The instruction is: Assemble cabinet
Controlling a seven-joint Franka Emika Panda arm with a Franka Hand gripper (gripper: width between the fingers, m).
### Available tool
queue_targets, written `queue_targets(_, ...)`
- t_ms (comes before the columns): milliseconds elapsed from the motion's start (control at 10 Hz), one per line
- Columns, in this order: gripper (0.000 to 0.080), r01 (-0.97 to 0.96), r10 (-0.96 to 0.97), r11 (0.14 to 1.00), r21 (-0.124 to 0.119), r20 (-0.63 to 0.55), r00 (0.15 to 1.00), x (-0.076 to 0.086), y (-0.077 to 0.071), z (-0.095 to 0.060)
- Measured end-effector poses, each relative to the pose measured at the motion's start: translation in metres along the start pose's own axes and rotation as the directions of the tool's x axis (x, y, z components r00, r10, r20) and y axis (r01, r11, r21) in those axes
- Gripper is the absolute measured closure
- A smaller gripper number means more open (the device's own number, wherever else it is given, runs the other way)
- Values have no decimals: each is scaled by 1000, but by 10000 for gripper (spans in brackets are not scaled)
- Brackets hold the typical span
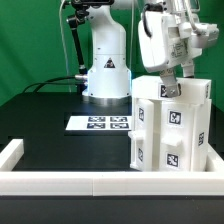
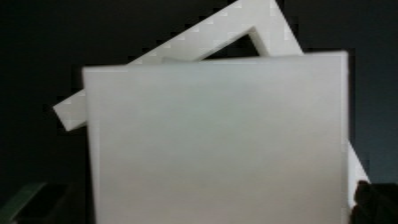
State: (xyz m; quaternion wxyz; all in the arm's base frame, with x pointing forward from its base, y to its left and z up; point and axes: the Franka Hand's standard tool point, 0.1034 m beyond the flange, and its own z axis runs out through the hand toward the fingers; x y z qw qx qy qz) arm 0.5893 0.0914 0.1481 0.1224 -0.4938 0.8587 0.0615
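The cabinet [image 1: 170, 125] is a tall white box body with black-and-white tags on its faces. It stands upright at the exterior view's right, against the front rail. My gripper [image 1: 168, 90] is right above its top edge, pointing down. In the wrist view a broad white panel of the cabinet [image 2: 214, 140] fills most of the frame. It lies between my gripper [image 2: 199, 205] jaws, whose dark fingertips [image 2: 379, 200] show at the frame's lower corners. The jaws stand wide apart, and a dark gap shows beside the panel on one side. I see no separate smaller blocks.
The marker board [image 1: 100, 123] lies flat on the black table in front of the robot base [image 1: 105, 70]. Low white border rails [image 1: 60, 182] run along the front and right edges; their corner shows behind the panel in the wrist view [image 2: 222, 45].
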Motion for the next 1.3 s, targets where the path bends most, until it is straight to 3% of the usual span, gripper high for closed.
queue_targets(100, 11, -1, 1, 1000, 5, 12, 1000, -3, 0, -7)
queue_targets(400, 2, 9, -11, 1000, 26, 56, 998, -22, 0, -33)
queue_targets(1300, 2, 26, -27, 999, 24, 50, 998, -20, 1, -29)
